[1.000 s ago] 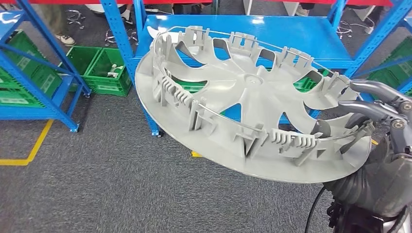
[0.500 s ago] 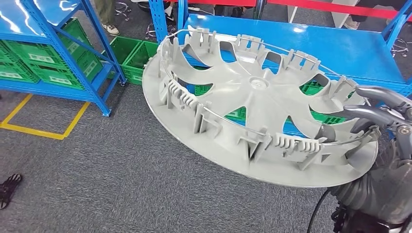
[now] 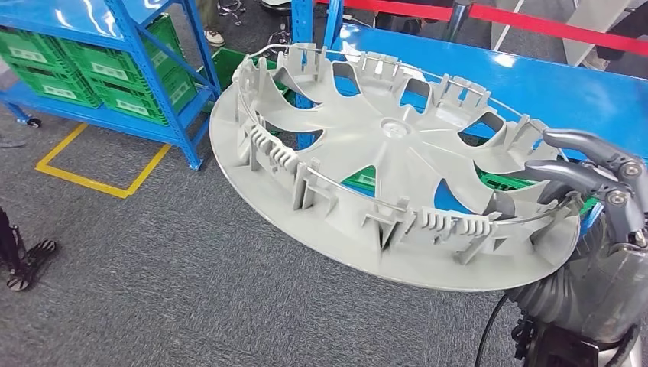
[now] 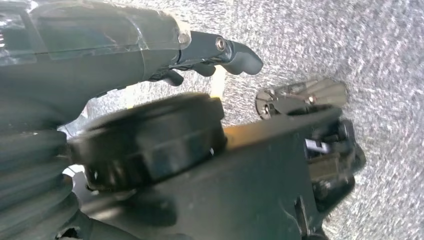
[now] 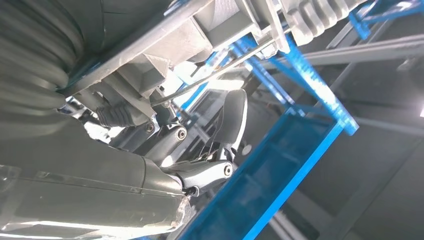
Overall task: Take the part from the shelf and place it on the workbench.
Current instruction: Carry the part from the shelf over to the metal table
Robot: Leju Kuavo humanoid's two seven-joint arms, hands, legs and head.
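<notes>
The right hand (image 3: 592, 191) grips the rim of a large grey plastic wheel cover (image 3: 382, 153), at the edge of the cover nearest the robot's right side. Its dark fingers (image 3: 581, 141) curl over the raised inner rim from above, and the thumb (image 3: 500, 205) presses up against the inside of that rim, so the rim with its thin wire ring is clamped between them. In the right wrist view the same right hand (image 5: 200, 150) has its fingers (image 5: 235, 112) closed round the ribbed grey edge of the wheel cover (image 5: 300, 15).

The wheel cover is held in the air, tilted, its ribbed inner face with clips and curved spokes turned up. It reaches out from the fingers toward the robot's left, over grey carpet (image 3: 153, 290). Behind it stands a blue shelf unit (image 3: 565, 84), and green crates (image 3: 92, 69) sit in the blue racking (image 3: 172, 76) on the left. A yellow line (image 3: 99, 183) marks the floor.

The left hand (image 4: 200, 55) hangs above speckled floor, fingers (image 4: 240, 52) curled in with nothing between them.
</notes>
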